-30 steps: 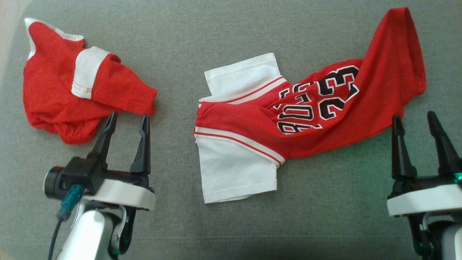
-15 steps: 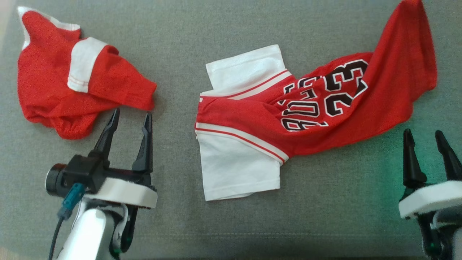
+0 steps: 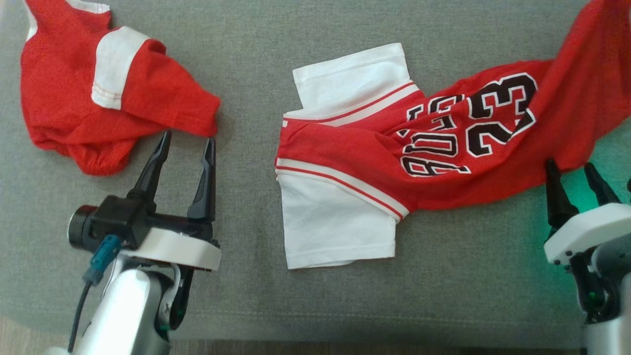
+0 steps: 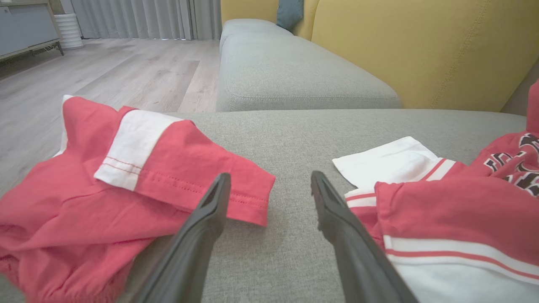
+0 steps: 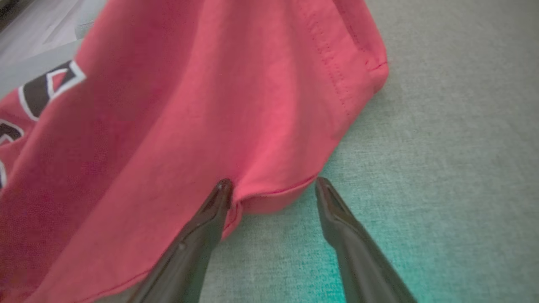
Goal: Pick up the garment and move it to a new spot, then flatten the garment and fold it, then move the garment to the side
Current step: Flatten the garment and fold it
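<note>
A red jersey with white sleeves and black "23" lettering lies crumpled across the middle and right of the grey cushion. My right gripper stands open at the jersey's lower right hem. In the right wrist view the hem of the jersey bulges between the tips of my right gripper, and the left tip touches the cloth. A second red garment with a white band lies bunched at the far left. My left gripper is open and empty just below that garment's pointed corner.
The cushion's front edge runs along the bottom of the head view, with wood floor beyond. In the left wrist view a yellow backrest and another grey seat lie past the clothes. Bare cushion separates the two garments.
The head view has shifted, so everything sits further right and higher. The right gripper has come up to the jersey's hem. Both grippers stay open.
</note>
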### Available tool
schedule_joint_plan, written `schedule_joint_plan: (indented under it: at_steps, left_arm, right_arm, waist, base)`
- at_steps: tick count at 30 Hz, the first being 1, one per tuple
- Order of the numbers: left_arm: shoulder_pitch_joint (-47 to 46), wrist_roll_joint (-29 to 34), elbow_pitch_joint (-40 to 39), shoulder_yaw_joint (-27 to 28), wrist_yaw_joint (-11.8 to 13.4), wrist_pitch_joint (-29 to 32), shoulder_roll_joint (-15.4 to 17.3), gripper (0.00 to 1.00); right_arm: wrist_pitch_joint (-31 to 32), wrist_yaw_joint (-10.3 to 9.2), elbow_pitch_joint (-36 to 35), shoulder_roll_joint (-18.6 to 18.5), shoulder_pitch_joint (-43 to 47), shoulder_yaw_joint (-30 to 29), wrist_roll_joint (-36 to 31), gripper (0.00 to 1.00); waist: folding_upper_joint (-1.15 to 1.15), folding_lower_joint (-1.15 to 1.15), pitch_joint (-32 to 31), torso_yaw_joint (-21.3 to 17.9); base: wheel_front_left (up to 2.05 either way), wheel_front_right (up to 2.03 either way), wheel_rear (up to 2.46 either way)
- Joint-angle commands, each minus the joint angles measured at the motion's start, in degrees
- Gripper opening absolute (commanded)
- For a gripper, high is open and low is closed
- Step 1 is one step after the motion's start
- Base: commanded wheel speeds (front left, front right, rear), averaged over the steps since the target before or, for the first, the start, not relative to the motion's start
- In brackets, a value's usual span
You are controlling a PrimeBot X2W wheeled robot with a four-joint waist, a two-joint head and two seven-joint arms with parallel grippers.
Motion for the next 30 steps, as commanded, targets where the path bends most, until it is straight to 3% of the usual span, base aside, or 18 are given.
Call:
schedule_joint_plan:
  at_steps: [1, 2, 3, 4, 9, 14, 21, 25, 26, 27, 30]
  left_arm:
    - [-2.42, -0.39, -1.55, 1.92, -0.15, -0.55, 0.74, 1.0]
    - [-2.54, -0.39, -1.47, 1.91, -0.2, -0.58, 0.7, 1.0]
    - [-2.65, -0.39, -1.41, 1.91, -0.24, -0.6, 0.67, 1.0]
    - [-2.73, -0.39, -1.34, 1.92, -0.27, -0.62, 0.64, 1.0]
    - [-2.82, -0.3, -1.06, 1.81, -0.3, -0.68, 0.45, 1.0]
    - [-2.54, -0.37, -0.7, 1.98, -0.44, -0.73, 0.51, 1.0]
    - [-1.86, -0.4, -1.05, 2.31, -0.2, -0.76, 0.64, 1.0]
    - [-2.15, -0.39, -1.09, 2.15, -0.3, -0.77, 0.63, 1.0]
    - [-2.24, -0.42, -1.06, 2.04, -0.36, -0.77, 0.59, 1.0]
    - [-2.34, -0.44, -0.97, 1.92, -0.43, -0.77, 0.54, 1.0]
    - [-2.62, -0.51, -0.64, 1.52, -0.66, -0.77, 0.41, 1.0]
  right_arm:
    - [0.44, -0.04, -1.83, -0.83, -2.03, 0.95, 0.43, 1.0]
    - [0.69, -0.04, -1.74, -0.77, -2.29, 0.97, 0.96, 0.84]
    - [0.67, -0.04, -1.77, -0.72, -2.53, 0.92, 1.19, 0.31]
    - [0.44, -0.04, -1.81, -0.68, -2.75, 0.85, 1.47, 0.0]
    - [-1.0, -0.04, -2.75, -0.53, -2.37, 0.71, 2.49, 0.0]
    - [-3.46, -0.04, -9.29, -0.17, 2.12, -0.78, 1.59, 0.0]
    - [-3.07, -0.04, -16.22, -0.07, 9.76, -3.82, 4.38, 0.0]
    - [-1.91, -0.04, -17.3, -0.06, 9.44, -3.3, 3.05, 0.0]
    - [-1.47, -0.04, -16.99, -0.06, 8.83, -2.68, 2.52, 0.45]
    - [-0.76, -0.04, -16.28, -0.06, 8.31, -2.16, 2.29, 1.0]
    - [-0.84, -0.04, -15.41, -0.06, 6.72, -0.79, 0.82, 1.0]
  waist:
    - [0.0, 0.0, 0.26, 0.18]
    - [0.0, 0.0, 0.35, 0.23]
    - [0.0, 0.0, 0.46, 0.26]
    - [0.0, 0.0, 0.52, 0.26]
    - [0.0, 0.0, 0.51, 0.23]
    - [0.0, 0.0, -0.19, 0.1]
    - [0.0, 0.0, -0.7, -0.9]
    - [0.0, 0.0, -0.58, -1.12]
    - [0.0, 0.0, -0.54, -1.11]
    - [0.0, 0.0, -0.57, -1.03]
    - [0.0, 0.0, -0.64, -0.66]
  base:
    - [0.0, 0.0, 0.0]
    - [0.0, 0.0, 0.0]
    - [0.0, 0.0, 0.0]
    - [0.0, 0.0, 0.0]
    - [0.0, 0.0, 0.0]
    - [0.0, 0.0, 0.0]
    - [0.0, 0.0, 0.0]
    - [0.0, 0.0, 0.0]
    - [0.0, 0.0, 0.0]
    - [0.0, 0.0, 0.0]
    - [0.0, 0.0, 0.0]
